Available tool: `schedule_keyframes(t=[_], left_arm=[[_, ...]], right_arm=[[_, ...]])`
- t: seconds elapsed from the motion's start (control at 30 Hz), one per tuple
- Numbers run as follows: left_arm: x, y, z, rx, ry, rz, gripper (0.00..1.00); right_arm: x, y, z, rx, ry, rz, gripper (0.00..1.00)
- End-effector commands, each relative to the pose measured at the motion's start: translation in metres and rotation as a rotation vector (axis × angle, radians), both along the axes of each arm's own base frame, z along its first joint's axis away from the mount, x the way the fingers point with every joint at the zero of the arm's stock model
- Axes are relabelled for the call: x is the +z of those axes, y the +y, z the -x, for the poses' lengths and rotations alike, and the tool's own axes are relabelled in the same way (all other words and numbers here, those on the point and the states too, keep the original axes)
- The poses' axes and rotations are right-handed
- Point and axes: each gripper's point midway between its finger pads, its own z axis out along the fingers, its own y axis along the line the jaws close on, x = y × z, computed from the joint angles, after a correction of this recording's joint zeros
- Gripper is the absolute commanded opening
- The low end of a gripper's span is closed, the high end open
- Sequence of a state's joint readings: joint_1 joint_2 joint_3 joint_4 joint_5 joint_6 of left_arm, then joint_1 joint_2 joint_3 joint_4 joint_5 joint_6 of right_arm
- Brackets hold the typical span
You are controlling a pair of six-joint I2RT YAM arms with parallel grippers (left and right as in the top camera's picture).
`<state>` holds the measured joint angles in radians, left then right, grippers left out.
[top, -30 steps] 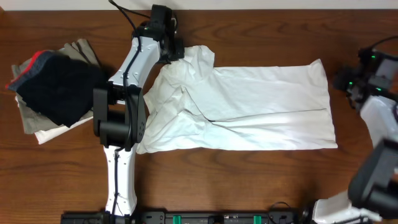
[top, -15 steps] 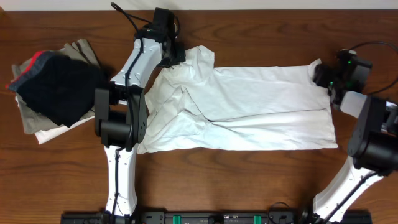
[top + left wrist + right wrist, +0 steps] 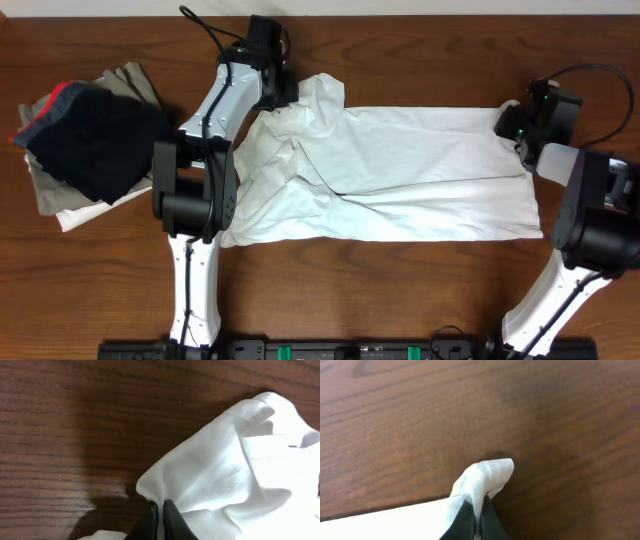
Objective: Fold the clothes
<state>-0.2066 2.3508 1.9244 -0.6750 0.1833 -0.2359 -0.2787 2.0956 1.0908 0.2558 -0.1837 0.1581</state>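
Note:
A white shirt [image 3: 400, 170] lies spread across the middle of the wooden table, rumpled at its left end. My left gripper [image 3: 283, 95] is at the shirt's far-left top edge, shut on a pinch of the white cloth [image 3: 210, 475]; its fingertips [image 3: 160, 508] squeeze a fold. My right gripper [image 3: 512, 122] is at the shirt's top right corner, shut on that corner [image 3: 487, 477], which bunches up between the dark fingers [image 3: 479, 512].
A pile of other clothes [image 3: 85, 140], dark blue on top of grey and white pieces, sits at the table's left edge. Bare wood [image 3: 400, 290] runs along the front of the table below the shirt.
The right arm has swung in from the right edge to the shirt's top right corner and its gripper has shut on it. The left gripper holds as before.

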Motion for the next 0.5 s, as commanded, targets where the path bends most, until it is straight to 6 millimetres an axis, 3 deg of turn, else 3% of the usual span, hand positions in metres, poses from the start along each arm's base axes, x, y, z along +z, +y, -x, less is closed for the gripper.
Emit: schedule_keyframes(t=[0.0,0.2,0.33,0.47], left_arm=[[0.024,0.006,0.000,-0.001,-0.036,-0.006,0.06],[0.065,0.013,0.005,0.009,-0.076,0.002,0.06],[0.088,0.015,0.018,0.010,-0.071,0.001,0.06],[0.100,0.019,0.038,0.010,-0.027,-0.007,0.06]], right_arm=[[0.017,-0.033,0.013,-0.116,0.011,0.040,0.01],[0.080,-0.051,0.023,-0.157,-0.058,0.060,0.02],[0.095,-0.046,0.037,-0.145,-0.025,0.065,0.05],[0.093,-0.038,0.057,-0.140,0.058,0.037,0.07]])
